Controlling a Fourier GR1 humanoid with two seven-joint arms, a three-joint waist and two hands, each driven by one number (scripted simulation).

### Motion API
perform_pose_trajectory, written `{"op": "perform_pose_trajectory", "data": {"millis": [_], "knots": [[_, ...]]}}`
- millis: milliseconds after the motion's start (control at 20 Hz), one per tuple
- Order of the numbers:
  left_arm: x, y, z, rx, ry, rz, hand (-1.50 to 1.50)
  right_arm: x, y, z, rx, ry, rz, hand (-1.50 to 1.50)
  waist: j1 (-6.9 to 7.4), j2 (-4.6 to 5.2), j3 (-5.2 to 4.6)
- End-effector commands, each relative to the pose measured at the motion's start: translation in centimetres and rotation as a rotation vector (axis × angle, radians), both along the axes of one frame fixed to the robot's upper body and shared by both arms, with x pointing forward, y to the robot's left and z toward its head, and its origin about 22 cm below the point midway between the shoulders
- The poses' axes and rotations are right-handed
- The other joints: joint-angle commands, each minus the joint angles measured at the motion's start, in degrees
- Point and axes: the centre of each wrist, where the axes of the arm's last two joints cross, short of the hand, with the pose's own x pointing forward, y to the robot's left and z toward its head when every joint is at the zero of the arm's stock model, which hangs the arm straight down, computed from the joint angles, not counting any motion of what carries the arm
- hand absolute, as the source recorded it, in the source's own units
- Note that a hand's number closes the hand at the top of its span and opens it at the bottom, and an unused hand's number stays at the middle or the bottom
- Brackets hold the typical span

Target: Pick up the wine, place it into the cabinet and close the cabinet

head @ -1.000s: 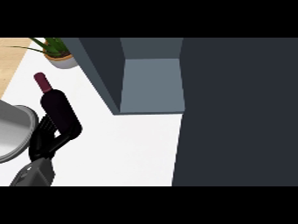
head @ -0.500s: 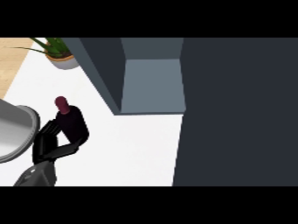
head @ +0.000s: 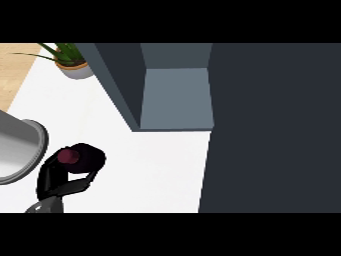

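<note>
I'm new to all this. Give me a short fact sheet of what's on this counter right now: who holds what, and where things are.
holder: left hand, fingers curled round the bottle
held item: wine bottle, seen from its top end
cabinet: open, nothing visible inside
cabinet door: dark panel at the right
plant: potted, far left corner
right hand: not visible

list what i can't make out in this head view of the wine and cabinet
- Wine bottle: only its dark red top and shoulder show; its top points at the camera, so the shoulder hides the body.
- Right robot hand: in no view.
- Cabinet: only part of the inside shows; the dark door covers the view's right, and the top edge cuts off the rest.
- Grey round object: cut by the left edge, can't identify.
- Potted plant: leaves cut off at the top.
</note>
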Motion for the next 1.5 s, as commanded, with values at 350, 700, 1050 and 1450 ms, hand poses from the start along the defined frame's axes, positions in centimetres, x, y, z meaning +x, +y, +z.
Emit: {"op": "perform_pose_trajectory", "data": {"millis": [350,700,1050,1450], "knots": [[-1.0,-3.4,2.2,-0.053,-0.039,-0.149,1.5,-2.3,-0.3,2.3,0.002,-0.036,0.024,-1.5,0.65,0.13,-0.34],[-2.8,-7.1,7.9,-0.073,-0.044,-0.186,1.5,-0.1,0.1,1.1,0.024,-0.035,0.009,-1.5,0.92,0.22,-0.34],[-1.8,-10.2,12.6,-0.041,-0.067,-0.163,1.5,0.1,-0.5,1.0,0.027,-0.022,0.012,-1.5,0.33,0.42,-0.41],[-1.2,-14.0,17.3,-0.022,-0.086,-0.202,1.5,-0.4,-2.0,0.6,0.021,-0.042,-0.016,-1.5,0.09,0.42,-0.4]]}}
